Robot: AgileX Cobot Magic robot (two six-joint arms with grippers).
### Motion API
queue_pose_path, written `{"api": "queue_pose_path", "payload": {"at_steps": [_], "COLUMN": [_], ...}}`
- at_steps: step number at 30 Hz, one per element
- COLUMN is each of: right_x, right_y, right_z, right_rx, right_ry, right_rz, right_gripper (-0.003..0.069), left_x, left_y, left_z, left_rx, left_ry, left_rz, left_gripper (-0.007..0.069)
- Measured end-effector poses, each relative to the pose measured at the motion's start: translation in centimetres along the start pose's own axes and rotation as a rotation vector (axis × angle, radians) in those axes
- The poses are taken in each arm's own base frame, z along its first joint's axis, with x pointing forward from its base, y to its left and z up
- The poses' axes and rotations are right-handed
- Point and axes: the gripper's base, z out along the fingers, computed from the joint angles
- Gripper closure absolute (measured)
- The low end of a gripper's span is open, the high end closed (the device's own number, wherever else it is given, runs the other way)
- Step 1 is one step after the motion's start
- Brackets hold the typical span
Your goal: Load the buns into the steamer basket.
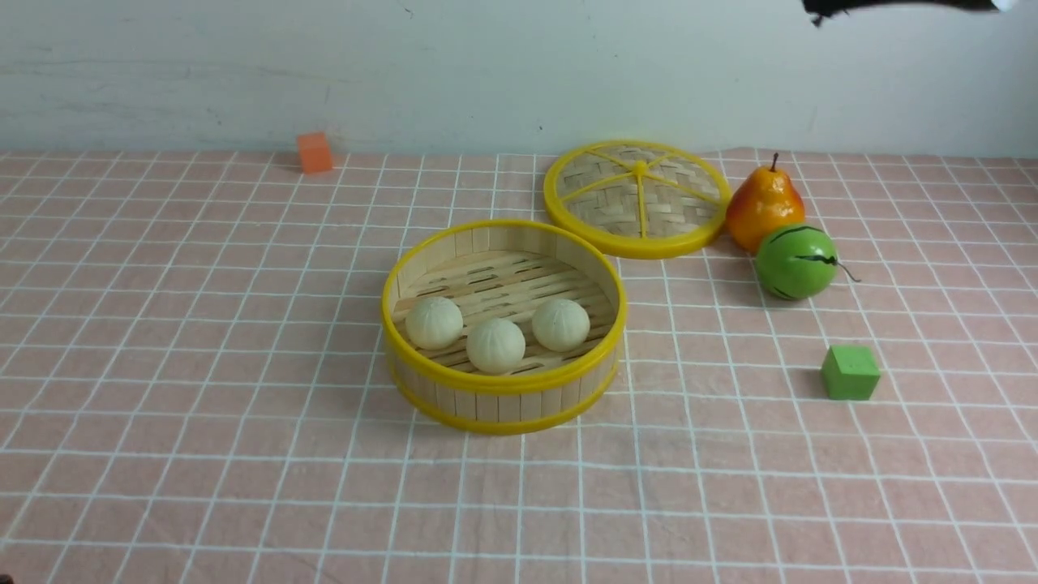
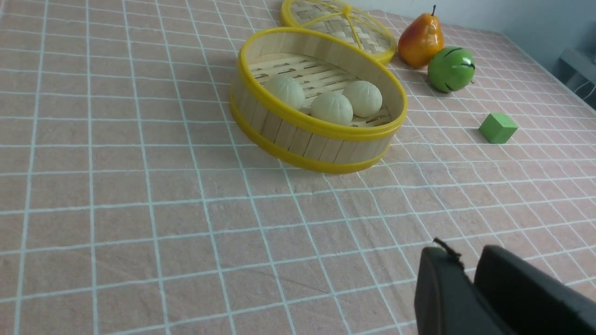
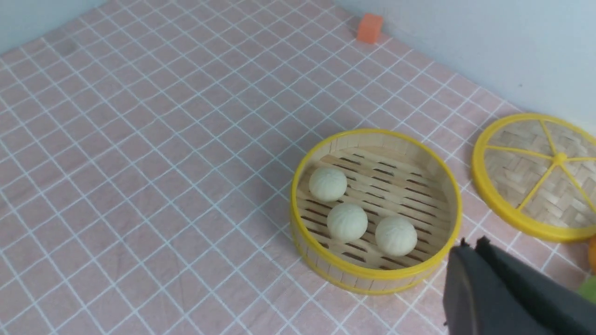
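All 3 buns (image 1: 495, 345) are sitting inside the steamer basket (image 1: 503, 381) on the table (image 1: 162, 365), so the job's looking done, nothing left AFAICT. Left end effector (image 2: 471, 274) is hanging low, fingers slightly open & empty, well apart from the basket. Right end effector (image 3: 472, 249) is hovering higher up, off the basket's side, fingers together & also empty.

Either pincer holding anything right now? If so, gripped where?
Nothing is held: the left pincer is slightly open and the right pincer is shut, both empty. All three buns sit in the steamer basket.
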Motion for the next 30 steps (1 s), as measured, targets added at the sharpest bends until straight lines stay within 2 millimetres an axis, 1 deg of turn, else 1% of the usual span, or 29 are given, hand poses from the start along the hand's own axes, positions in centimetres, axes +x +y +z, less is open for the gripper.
{"api": "queue_pose_path", "payload": {"at_steps": [1, 2, 4, 5, 6, 8, 10, 11, 12, 14, 15, 16, 17, 21, 23, 27, 30], "right_x": [1.2, 1.4, 4.3, 5.0, 5.2, 7.4, 8.6, 8.8, 9.7, 10.5, 11.5, 11.6, 12.6, 13.8, 14.7, 15.1, 15.1], "right_y": [0.0, 0.0, 0.1, 0.1, 0.1, 0.1, 0.2, 0.2, 0.2, 0.3, 0.4, 0.4, 0.4, 0.4, 0.3, 0.1, 0.1], "right_z": [-0.6, -0.7, -2.0, -2.3, -2.4, -3.4, -4.0, -4.1, -4.5, -4.8, -5.1, -5.1, -5.1, -4.5, -3.8, -3.6, -3.5], "right_rx": [0.013, 0.015, 0.047, 0.055, 0.057, 0.083, 0.092, 0.093, 0.095, 0.096, 0.096, 0.096, 0.096, 0.095, 0.093, 0.118, 0.120], "right_ry": [-0.032, -0.037, -0.125, -0.153, -0.159, -0.250, -0.291, -0.294, -0.309, -0.316, -0.313, -0.312, -0.301, -0.268, -0.234, -0.217, -0.224], "right_rz": [0.000, 0.000, -0.006, -0.007, -0.008, -0.018, -0.022, -0.023, -0.023, -0.023, -0.022, -0.022, -0.021, -0.018, -0.015, -0.049, -0.037], "right_gripper": [0.0678, 0.0678, 0.0676, 0.0676, 0.0676, 0.0674, 0.0673, 0.0672, 0.0671, 0.0669, 0.0669, 0.0669, 0.0668, 0.0665, 0.0661, 0.0661, 0.0667], "left_x": [0.0, 0.0, 0.0, 0.0, 0.0, 0.0, 0.0, 0.0, 0.0, 0.0, 0.0, 0.0, 0.0, 0.0, 0.0, 0.0, 0.0], "left_y": [0.0, 0.0, 0.0, 0.0, 0.0, 0.0, 0.0, 0.0, 0.0, 0.0, 0.0, 0.0, 0.0, 0.0, 0.0, 0.0, 0.0], "left_z": [0.0, 0.0, 0.0, 0.0, 0.0, 0.0, 0.0, 0.0, 0.0, 0.0, 0.0, 0.0, 0.0, 0.0, 0.0, 0.0, 0.0], "left_rx": [-0.001, -0.001, -0.002, -0.002, -0.002, -0.002, -0.002, -0.002, -0.002, -0.002, -0.002, -0.002, -0.002, -0.002, -0.002, -0.002, -0.002], "left_ry": [0.001, 0.001, 0.004, 0.004, 0.004, 0.004, 0.004, 0.004, 0.004, 0.004, 0.004, 0.004, 0.004, 0.004, 0.004, 0.004, 0.004], "left_rz": [0.000, 0.000, 0.000, 0.000, 0.000, 0.000, 0.000, 0.000, 0.000, 0.000, 0.000, 0.000, 0.000, 0.000, 0.000, 0.000, 0.000], "left_gripper": [0.0522, 0.0522, 0.0522, 0.0522, 0.0522, 0.0522, 0.0522, 0.0522, 0.0522, 0.0522, 0.0522, 0.0522, 0.0521, 0.0517, 0.0515, 0.0515, 0.0515]}}
